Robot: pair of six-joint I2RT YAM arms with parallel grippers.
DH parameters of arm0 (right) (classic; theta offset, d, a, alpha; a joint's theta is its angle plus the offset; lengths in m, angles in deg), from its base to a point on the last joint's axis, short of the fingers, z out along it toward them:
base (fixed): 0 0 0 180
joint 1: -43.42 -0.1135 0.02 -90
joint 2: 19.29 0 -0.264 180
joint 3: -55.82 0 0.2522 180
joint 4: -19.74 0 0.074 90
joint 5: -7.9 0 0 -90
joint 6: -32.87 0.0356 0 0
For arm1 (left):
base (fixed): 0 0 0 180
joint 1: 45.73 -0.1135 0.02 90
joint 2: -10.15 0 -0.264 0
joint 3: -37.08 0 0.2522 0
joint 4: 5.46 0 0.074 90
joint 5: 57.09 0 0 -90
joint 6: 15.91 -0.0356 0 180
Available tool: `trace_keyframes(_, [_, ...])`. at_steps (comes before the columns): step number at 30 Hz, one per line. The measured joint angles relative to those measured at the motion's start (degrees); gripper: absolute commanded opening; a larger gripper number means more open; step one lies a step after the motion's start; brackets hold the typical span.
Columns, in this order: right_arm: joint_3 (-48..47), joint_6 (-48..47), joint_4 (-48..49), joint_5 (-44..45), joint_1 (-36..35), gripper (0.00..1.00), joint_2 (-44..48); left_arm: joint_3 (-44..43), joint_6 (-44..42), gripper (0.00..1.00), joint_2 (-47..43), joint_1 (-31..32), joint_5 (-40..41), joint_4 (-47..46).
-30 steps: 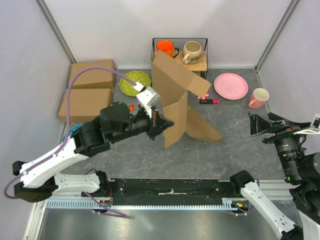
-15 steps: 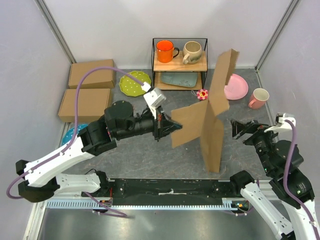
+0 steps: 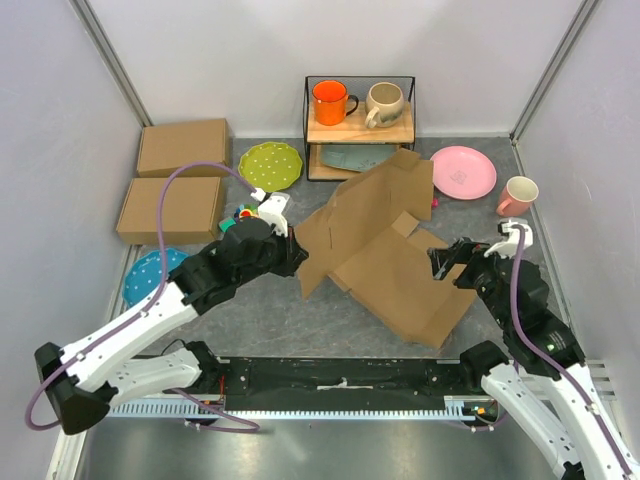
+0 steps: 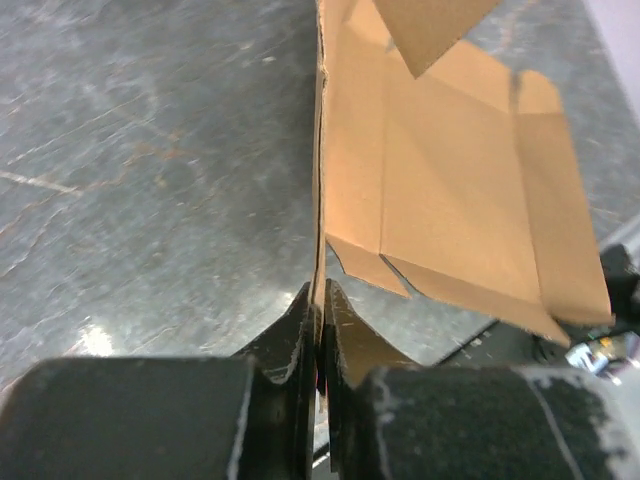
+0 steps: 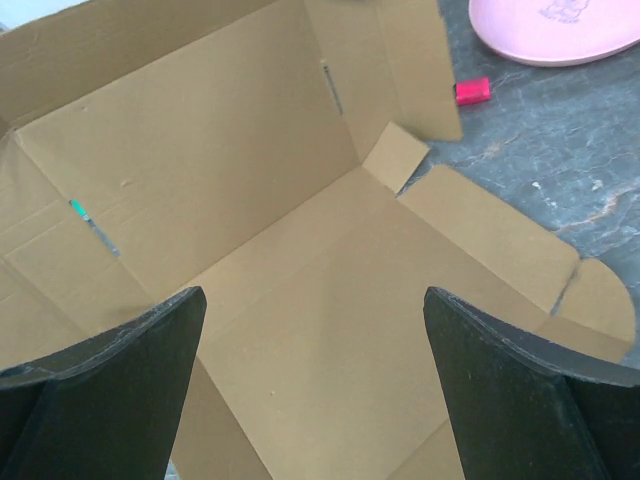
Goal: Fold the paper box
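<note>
The paper box is a brown die-cut cardboard sheet lying mostly flat in the middle of the table, with its far panel tilted up toward the shelf. My left gripper is at the sheet's left edge. In the left wrist view, that gripper is shut on the thin cardboard edge, and the paper box stretches away beyond it. My right gripper hovers open over the right part of the sheet. In the right wrist view, this gripper spreads wide above a bare panel of the paper box and holds nothing.
Two ready-made brown boxes sit at the far left. A green plate lies beside them. The wire shelf holds an orange mug and a beige mug. A pink plate, pink mug and blue plate surround the sheet.
The sheet, held upright and swung to the right a moment ago, now lies down on the table. My left arm has dropped lower and my right arm has come in over the sheet.
</note>
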Motion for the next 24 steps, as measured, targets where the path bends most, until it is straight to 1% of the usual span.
trace_keyframes(4, [5.29, 2.03, 4.24, -2.38, 0.00, 0.98, -2.34, 0.48, 1.46, 0.10, 5.75, -4.68, 1.62, 0.20])
trace_keyframes(11, [15.89, 6.03, 8.00, -8.11, 0.00, 0.94, -6.64, 2.54, 2.62, 0.16, 9.18, -13.51, 0.87, 0.02])
trace_keyframes(15, [19.98, 8.33, 11.63, -12.13, -0.59, 0.93, -8.55, 0.11, 2.19, 0.18, 11.87, -17.29, 0.87, 1.11])
trace_keyframes(16, [20.90, 8.87, 12.55, -12.92, -1.20, 0.93, -9.25, -0.72, 1.88, 0.18, 12.48, -17.84, 0.87, 1.25])
trace_keyframes(19, [23.50, 10.49, 15.47, -14.40, -4.28, 0.93, -11.41, -4.55, 0.33, 0.22, 15.21, -19.45, 0.70, 2.49])
trace_keyframes(21, [24.90, 11.56, 17.09, -14.82, -7.23, 0.93, -13.11, -6.84, -0.74, 0.28, 17.22, -20.13, 0.72, 3.48])
trace_keyframes(23, [25.57, 12.35, 18.53, -14.86, -10.12, 0.94, -15.02, -8.00, -1.40, 0.42, 18.82, -20.55, 0.74, 4.24])
trace_keyframes(24, [25.59, 12.59, 19.15, -14.82, -11.28, 0.95, -15.89, -8.11, -1.68, 0.50, 19.32, -20.65, 0.72, 4.50])
